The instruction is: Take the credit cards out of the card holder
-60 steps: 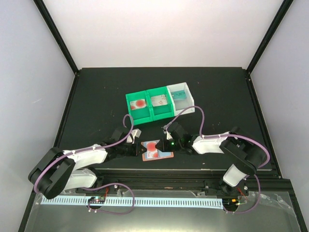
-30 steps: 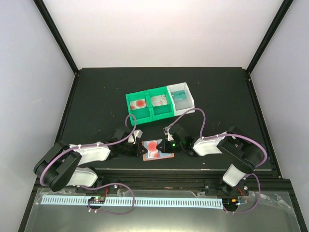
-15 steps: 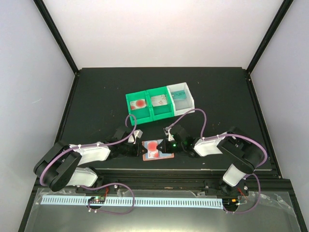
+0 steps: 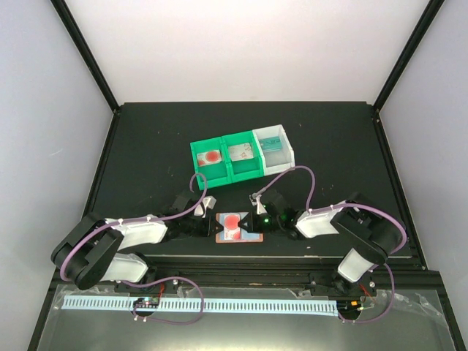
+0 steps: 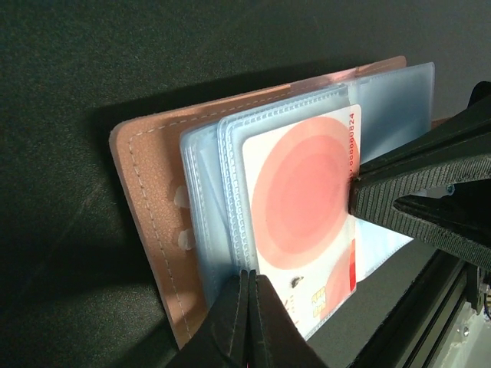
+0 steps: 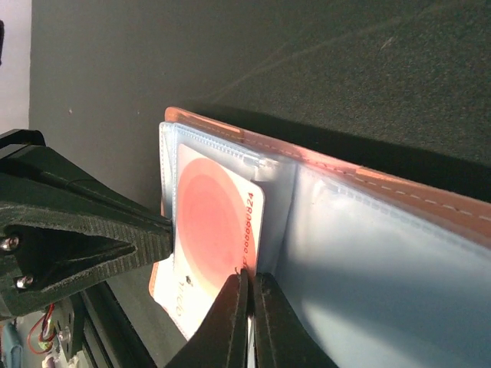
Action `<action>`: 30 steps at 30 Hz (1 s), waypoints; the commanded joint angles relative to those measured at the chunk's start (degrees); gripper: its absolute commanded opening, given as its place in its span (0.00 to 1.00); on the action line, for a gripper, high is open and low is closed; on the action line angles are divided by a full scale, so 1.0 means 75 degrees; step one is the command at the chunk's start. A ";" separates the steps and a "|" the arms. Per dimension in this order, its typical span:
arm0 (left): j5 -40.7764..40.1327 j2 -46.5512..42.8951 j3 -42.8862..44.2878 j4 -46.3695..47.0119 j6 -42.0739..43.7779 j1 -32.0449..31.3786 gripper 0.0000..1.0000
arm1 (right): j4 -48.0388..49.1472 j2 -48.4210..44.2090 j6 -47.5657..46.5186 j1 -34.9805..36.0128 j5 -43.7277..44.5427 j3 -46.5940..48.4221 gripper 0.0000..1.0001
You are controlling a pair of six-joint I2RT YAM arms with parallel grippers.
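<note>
Surveying the desk: a matte black, finely grained surface. We find the card holder lying open and flat by its near edge, between the two pincers.
Cover: salmon-brown leather with a rounded corner and a line of pale stitching just inside the border.
Pockets: clear, pale blue plastic sleeves with ribbed welded seams, stacked like pages on the leather.
Credit card: a thin, stiff white rectangle printed with a large red disc, with small red digits along one edge. It sits at the topmost sleeve, face up. We cannot tell how far it is seated.
Left pincer: black wedge-shaped fingers with ridged faces and jaws pressed together. The tips meet the top sleeve on the card's side away from the digits. We cannot tell whether a sheet edge is nipped between them.
Right pincer: same build, with the jaws likewise drawn together. The tips are at the card's digit edge, and any hold on it cannot be confirmed.
Green trays: two glossy plastic bins side by side at mid-desk, well apart from the holder. One holds a red-marked card and the other a pale card.
White tray: it adjoins the green pair and holds a teal card.
</note>
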 commanded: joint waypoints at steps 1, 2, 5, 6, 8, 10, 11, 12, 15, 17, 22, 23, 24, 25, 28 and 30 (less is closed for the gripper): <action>-0.0547 0.0081 0.0073 -0.0414 0.0097 0.0027 0.02 | 0.0524 -0.0061 0.0107 -0.0083 -0.0297 -0.0252 0.01; -0.0559 0.0074 0.0062 -0.0421 0.0092 0.0034 0.02 | 0.0673 -0.0059 0.0147 -0.0120 -0.0348 -0.0324 0.01; -0.0594 0.0070 0.0036 -0.0429 0.0068 0.0028 0.02 | 0.1104 -0.0052 0.0311 -0.0197 -0.0503 -0.0510 0.01; -0.0594 0.0069 0.0035 -0.0426 0.0063 0.0028 0.02 | 0.1132 -0.0074 0.0339 -0.0198 -0.0491 -0.0537 0.01; -0.0595 0.0053 0.0035 -0.0433 0.0056 0.0034 0.02 | 0.1043 -0.0124 0.0314 -0.0191 -0.0436 -0.0555 0.01; -0.0594 0.0026 0.0041 -0.0431 0.0052 0.0028 0.02 | 0.0946 -0.0157 0.0264 -0.0204 -0.0407 -0.0538 0.01; -0.0594 0.0016 0.0055 -0.0451 0.0060 0.0027 0.01 | 0.0922 -0.0169 0.0253 -0.0213 -0.0421 -0.0535 0.01; -0.0608 0.0006 0.0074 -0.0492 0.0070 0.0031 0.01 | 0.0922 -0.0181 0.0237 -0.0213 -0.0434 -0.0541 0.01; -0.0654 -0.0029 0.0094 -0.0518 0.0080 0.0036 0.01 | 0.0935 -0.0180 0.0232 -0.0220 -0.0487 -0.0546 0.01; -0.0651 -0.0009 0.0073 -0.0493 0.0068 0.0030 0.02 | 0.0974 -0.0142 0.0234 -0.0221 -0.0572 -0.0541 0.01; -0.0674 -0.0014 0.0024 -0.0463 0.0023 0.0034 0.02 | 0.1157 -0.0011 0.0261 -0.0219 -0.0750 -0.0595 0.01; -0.0678 -0.0009 0.0025 -0.0452 0.0010 0.0038 0.02 | 0.1227 0.0007 0.0273 -0.0213 -0.0787 -0.0613 0.01; -0.0677 -0.0006 0.0024 -0.0455 0.0010 0.0032 0.02 | 0.1298 0.0028 0.0284 -0.0214 -0.0817 -0.0625 0.01; -0.0676 -0.0013 0.0034 -0.0442 0.0000 0.0027 0.02 | 0.1312 0.0037 0.0286 -0.0213 -0.0822 -0.0628 0.01; -0.0687 0.0006 0.0046 -0.0447 -0.0002 0.0029 0.02 | 0.1264 0.0061 0.0295 -0.0216 -0.0741 -0.0649 0.04; -0.0697 0.0010 0.0047 -0.0456 -0.0002 0.0037 0.02 | 0.1314 0.0093 0.0276 -0.0214 -0.0728 -0.0683 0.02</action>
